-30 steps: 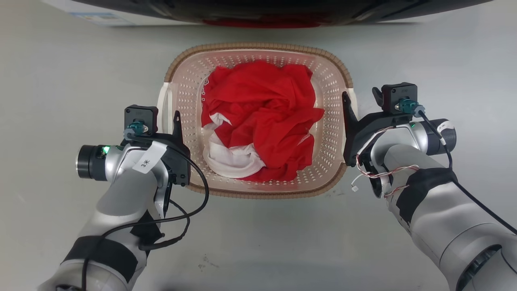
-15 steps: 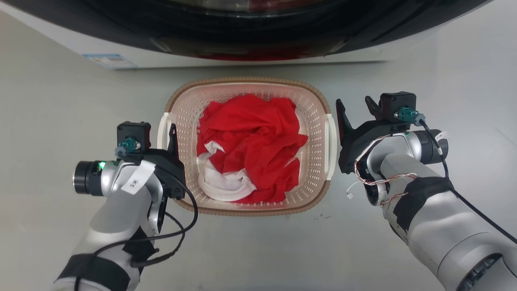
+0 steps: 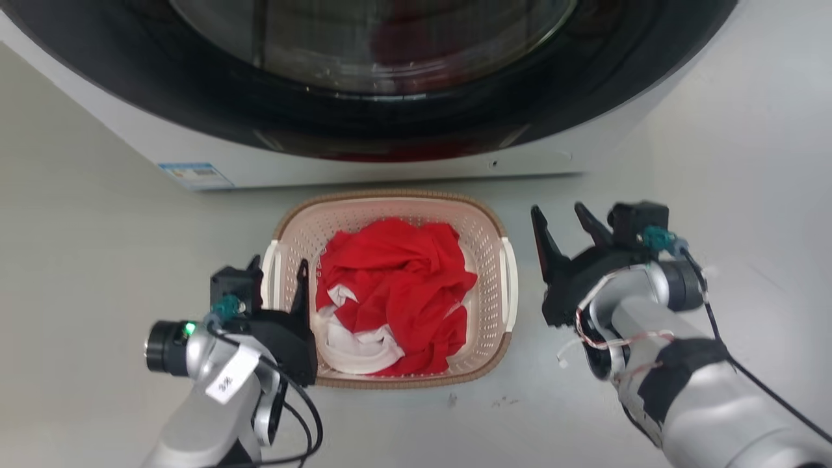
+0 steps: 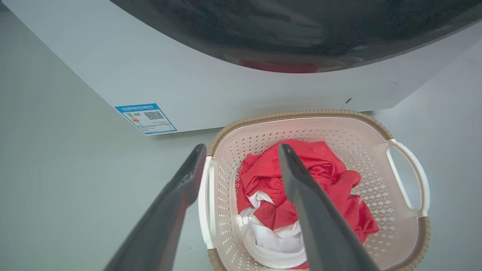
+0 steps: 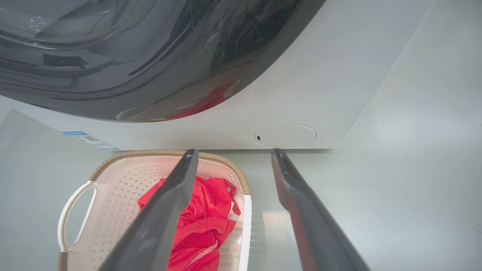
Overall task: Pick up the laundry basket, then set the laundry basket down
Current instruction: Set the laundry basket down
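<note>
Laundry basket rests on the grey floor, just before the washing machine. My left gripper is spread, straddling the white left handle; contact unclear. My right gripper is spread too, beside the right handle, apart from it. Judgement: basket unheld, so either the lift is pending or the set-down is complete. Walls are pale pink perforated plastic with rounded corners and a brown woven-look rim. Inside is crumpled red-and-white cloth.

Washing machine top beyond the frame edge, blue label print illegibly small, laundry basket floor under red clothes.
</note>
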